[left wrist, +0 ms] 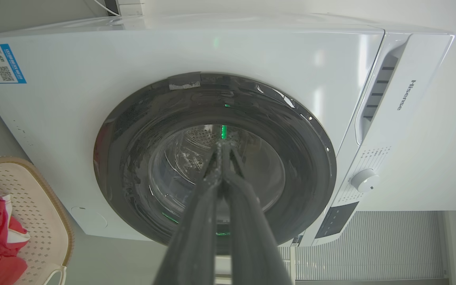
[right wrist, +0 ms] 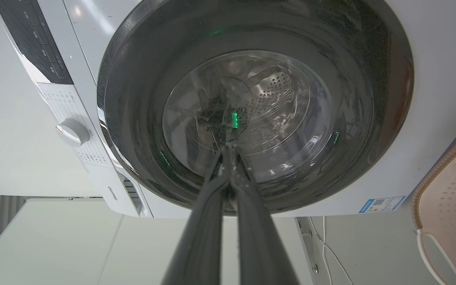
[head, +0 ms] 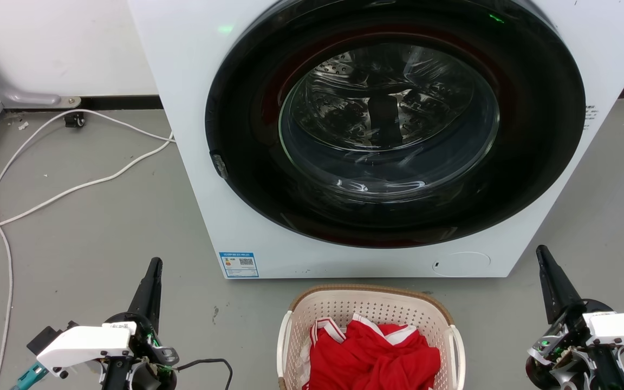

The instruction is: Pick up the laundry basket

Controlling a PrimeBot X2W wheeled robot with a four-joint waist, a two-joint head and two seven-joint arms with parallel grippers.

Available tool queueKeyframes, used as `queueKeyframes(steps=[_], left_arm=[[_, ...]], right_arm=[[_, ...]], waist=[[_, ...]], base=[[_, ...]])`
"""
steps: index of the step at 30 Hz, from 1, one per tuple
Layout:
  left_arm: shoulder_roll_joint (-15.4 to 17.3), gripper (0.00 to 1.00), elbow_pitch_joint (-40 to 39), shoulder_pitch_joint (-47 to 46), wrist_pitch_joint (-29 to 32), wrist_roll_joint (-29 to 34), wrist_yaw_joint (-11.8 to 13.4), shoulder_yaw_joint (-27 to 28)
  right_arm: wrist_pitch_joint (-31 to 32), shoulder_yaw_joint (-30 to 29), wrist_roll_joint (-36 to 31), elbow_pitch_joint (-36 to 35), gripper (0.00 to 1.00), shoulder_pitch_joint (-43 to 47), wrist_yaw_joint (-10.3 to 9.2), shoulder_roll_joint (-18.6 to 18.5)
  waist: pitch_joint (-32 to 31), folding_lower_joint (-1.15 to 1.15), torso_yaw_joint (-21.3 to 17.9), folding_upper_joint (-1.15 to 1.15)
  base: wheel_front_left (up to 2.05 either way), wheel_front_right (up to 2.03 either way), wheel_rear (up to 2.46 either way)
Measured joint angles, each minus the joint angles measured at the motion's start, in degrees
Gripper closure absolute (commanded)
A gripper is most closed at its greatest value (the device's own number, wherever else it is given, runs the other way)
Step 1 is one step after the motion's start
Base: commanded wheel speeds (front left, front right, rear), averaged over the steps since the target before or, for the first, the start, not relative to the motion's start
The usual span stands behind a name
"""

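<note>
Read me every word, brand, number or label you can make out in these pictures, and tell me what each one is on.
"Hisense": on the drawer front of the washing machine.
Blue label with a QR code, machine's lower front corner: print too small to read.
Markings around the dial and on the dark control panel: too small to read.
Laundry basket: no text visible.

Cream perforated laundry basket (head: 369,317), brown-rimmed, white side handles, upright on floor, red clothing inside
</note>
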Motion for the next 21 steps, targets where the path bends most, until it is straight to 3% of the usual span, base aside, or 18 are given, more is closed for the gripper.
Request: queueKeyframes(steps=[20, 21], left_arm=[[0.0, 1.0, 0.0, 0.0, 0.0, 0.0, 0.0, 0.0], [0.0, 0.0, 0.0, 0.0, 0.0, 0.0, 0.0, 0.0]], right_arm=[[0.0, 0.0, 0.0, 0.0, 1.0, 0.0, 0.0, 0.0], [0.0, 0.0, 0.0, 0.0, 0.0, 0.0, 0.0, 0.0]], waist=[[0.0, 0.0, 0.0, 0.0], [0.0, 0.0, 0.0, 0.0]], base=[[0.0, 0.0, 0.0], [0.0, 0.0, 0.0]])
